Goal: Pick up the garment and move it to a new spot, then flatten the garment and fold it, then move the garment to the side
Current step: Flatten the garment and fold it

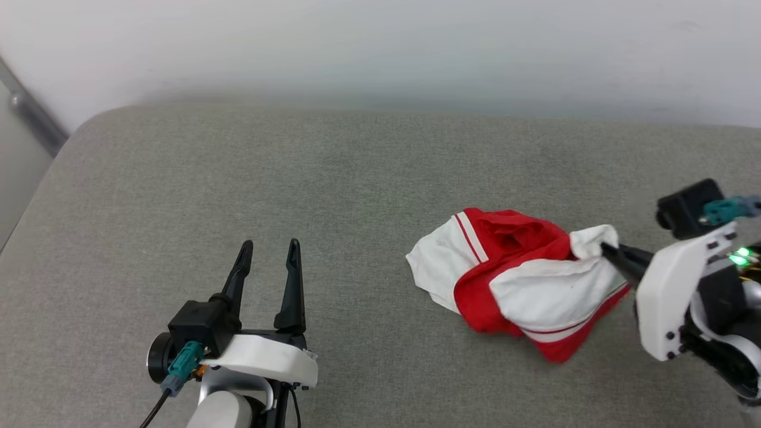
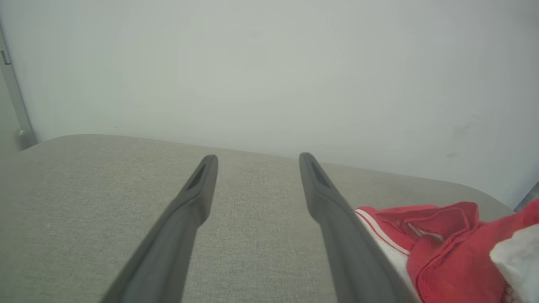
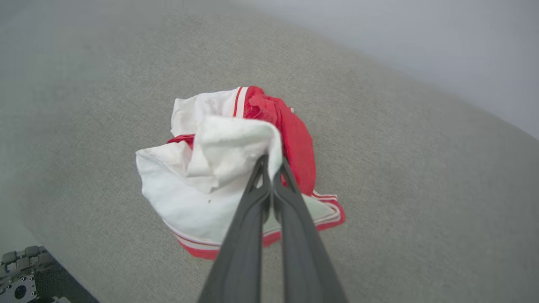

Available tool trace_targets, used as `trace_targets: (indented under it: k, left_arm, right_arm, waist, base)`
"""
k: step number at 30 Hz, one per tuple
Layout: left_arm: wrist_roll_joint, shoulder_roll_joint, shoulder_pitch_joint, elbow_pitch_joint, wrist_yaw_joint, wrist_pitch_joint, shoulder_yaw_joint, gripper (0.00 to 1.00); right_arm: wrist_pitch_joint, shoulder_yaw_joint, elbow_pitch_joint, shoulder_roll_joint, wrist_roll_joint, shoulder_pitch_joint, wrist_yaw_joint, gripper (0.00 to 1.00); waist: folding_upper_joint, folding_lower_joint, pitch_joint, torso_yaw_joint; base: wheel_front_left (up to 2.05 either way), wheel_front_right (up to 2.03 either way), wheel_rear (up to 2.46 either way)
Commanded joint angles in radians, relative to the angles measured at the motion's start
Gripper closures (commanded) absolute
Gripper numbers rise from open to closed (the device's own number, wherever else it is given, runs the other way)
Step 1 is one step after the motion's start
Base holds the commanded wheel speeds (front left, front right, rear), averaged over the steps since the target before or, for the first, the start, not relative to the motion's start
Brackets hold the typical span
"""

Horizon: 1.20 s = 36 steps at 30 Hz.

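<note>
1. The right claw [image 1: 605, 248] has its two long dark fingers pressed together on a white fold of the garment [image 1: 523, 279]; in the right wrist view the fingertips [image 3: 264, 165] pinch that fold, which bulges up over them and just past them; in the head view the claw comes in from the robot's right, fingers pointing toward its left.
2. The garment is a crumpled heap of thin red and white fabric on the grey cushioned surface [image 1: 297, 178]; most of it spreads beyond and beneath the right claw's tips; a white panel edged with red-and-white striped trim lies directly under the fingers; a bunch of red cloth sits past the tips, on the side away from the wrist; the pinched fold stands a little above the rest, which rests on the cushion.
3. The left claw [image 1: 270, 244] holds its fingers spread apart, with only bare grey cloth between them; it grips nothing; the garment lies well off to its right; in the left wrist view the red and white cloth shows past the right finger [image 2: 332, 210], and the head view shows the two are apart.
4. The garment lies between the two claws, touching the right one and far from the left one.
5. A pale wall [image 1: 380, 47] rises beyond the far edge of the cushioned surface, ahead of the left claw's fingertips.
</note>
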Motion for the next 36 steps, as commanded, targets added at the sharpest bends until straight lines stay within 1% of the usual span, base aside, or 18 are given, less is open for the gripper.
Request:
trace_targets:
  k: [1, 4, 8, 9, 11, 12, 13, 14, 15, 16, 17, 18, 20, 24, 25, 29, 32, 36]
  left_arm:
    - [0.008, -0.004, 0.01, -0.003, -0.004, -0.003, 0.006, 0.0]
    - [0.014, -0.009, 0.009, -0.004, -0.007, -0.003, 0.009, 0.0]
    - [0.015, -0.012, 0.008, 0.005, -0.016, -0.003, 0.013, 0.0]
    - [0.015, -0.012, 0.008, 0.005, -0.016, -0.003, 0.013, 0.0]
    - [0.016, -0.014, 0.007, 0.01, -0.018, -0.003, 0.014, 0.0]
    - [0.018, -0.015, 0.006, 0.013, -0.02, -0.003, 0.015, 0.0]
    - [0.018, -0.015, 0.007, 0.016, -0.022, -0.003, 0.015, 0.0]
    - [0.019, -0.015, 0.007, 0.017, -0.021, -0.003, 0.016, 0.0]
    - [0.02, -0.015, 0.008, 0.019, -0.022, -0.003, 0.016, 0.0]
    - [0.02, -0.015, 0.009, 0.021, -0.023, -0.003, 0.017, 0.0]
    - [0.02, -0.016, 0.011, 0.022, -0.024, -0.003, 0.017, 0.0]
    - [0.02, -0.016, 0.011, 0.022, -0.024, -0.003, 0.017, 0.0]
    - [0.018, -0.014, 0.017, 0.025, -0.024, -0.003, 0.021, 0.0]
    - [0.016, -0.011, 0.033, 0.028, -0.024, -0.003, 0.022, 0.0]
    - [0.016, -0.011, 0.033, 0.028, -0.024, -0.003, 0.022, 0.0]
    - [0.014, -0.008, 0.041, 0.029, -0.021, -0.003, 0.02, 0.0]
    - [0.013, -0.005, 0.057, 0.032, -0.018, -0.002, 0.02, 0.0]
    - [0.01, 0.001, 0.074, 0.032, -0.008, 0.003, 0.024, 0.0]
  right_arm:
    - [-0.023, -0.07, -0.003, 0.017, -0.022, 0.042, -0.001, 1.0]
    - [-0.065, -0.22, 0.003, 0.073, -0.039, 0.117, -0.001, 1.0]
    - [-0.124, -0.395, 0.061, 0.148, -0.038, 0.217, -0.001, 1.0]
    - [-0.124, -0.395, 0.061, 0.148, -0.038, 0.217, -0.001, 1.0]
    - [-0.155, -0.456, 0.106, 0.174, -0.041, 0.261, -0.001, 1.0]
    - [-0.19, -0.501, 0.161, 0.208, -0.029, 0.291, -0.001, 1.0]
    - [-0.213, -0.517, 0.19, 0.22, -0.026, 0.302, -0.001, 1.0]
    - [-0.235, -0.526, 0.228, 0.233, -0.018, 0.312, -0.001, 0.97]
    - [-0.258, -0.529, 0.267, 0.242, -0.018, 0.322, -0.001, 0.71]
    - [-0.279, -0.534, 0.3, 0.253, -0.015, 0.324, -0.001, 0.25]
    - [-0.301, -0.533, 0.325, 0.263, -0.008, 0.324, -0.001, 0.0]
    - [-0.301, -0.533, 0.325, 0.263, -0.008, 0.324, -0.001, 0.0]
    - [-0.386, -0.544, 0.378, 0.282, -0.011, 0.315, -0.001, 0.0]
    - [-0.527, -0.56, 0.385, 0.293, -0.036, 0.31, -0.001, 0.0]
    - [-0.527, -0.56, 0.385, 0.293, -0.036, 0.31, -0.001, 0.0]
    - [-0.663, -0.58, 0.338, 0.307, -0.081, 0.32, -0.001, 0.0]
    - [-0.738, -0.571, 0.285, 0.315, -0.13, 0.339, -0.001, 0.0]
    - [-0.79, -0.532, 0.209, 0.333, -0.2, 0.357, -0.001, 0.0]
  waist:
    - [0.0, 0.0, 0.001, -0.018]
    - [0.0, 0.0, 0.006, -0.034]
    - [0.0, 0.0, 0.011, -0.046]
    - [0.0, 0.0, 0.011, -0.046]
    - [0.0, 0.0, 0.014, -0.049]
    - [0.0, 0.0, 0.018, -0.053]
    - [0.0, 0.0, 0.019, -0.054]
    - [0.0, 0.0, 0.02, -0.055]
    - [0.0, 0.0, 0.021, -0.056]
    - [0.0, 0.0, 0.021, -0.057]
    - [0.0, 0.0, 0.02, -0.059]
    - [0.0, 0.0, 0.02, -0.059]
    - [0.0, 0.0, 0.015, -0.064]
    - [0.0, 0.0, 0.003, -0.072]
    - [0.0, 0.0, 0.003, -0.072]
    - [0.0, 0.0, -0.014, -0.077]
    - [0.0, 0.0, -0.032, -0.08]
    - [0.0, 0.0, -0.055, -0.086]
  base:
    - [0.0, 0.0, 0.0]
    - [0.0, 0.0, 0.0]
    - [0.0, 0.0, 0.0]
    - [0.0, 0.0, 0.0]
    - [0.0, 0.0, 0.0]
    - [0.0, 0.0, 0.0]
    - [0.0, 0.0, 0.0]
    - [0.0, 0.0, 0.0]
    - [0.0, 0.0, 0.0]
    - [0.0, 0.0, 0.0]
    - [0.0, 0.0, 0.0]
    - [0.0, 0.0, 0.0]
    - [0.0, 0.0, 0.0]
    - [0.0, 0.0, 0.0]
    - [0.0, 0.0, 0.0]
    - [0.0, 0.0, 0.0]
    - [0.0, 0.0, 0.0]
    - [0.0, 0.0, 0.0]
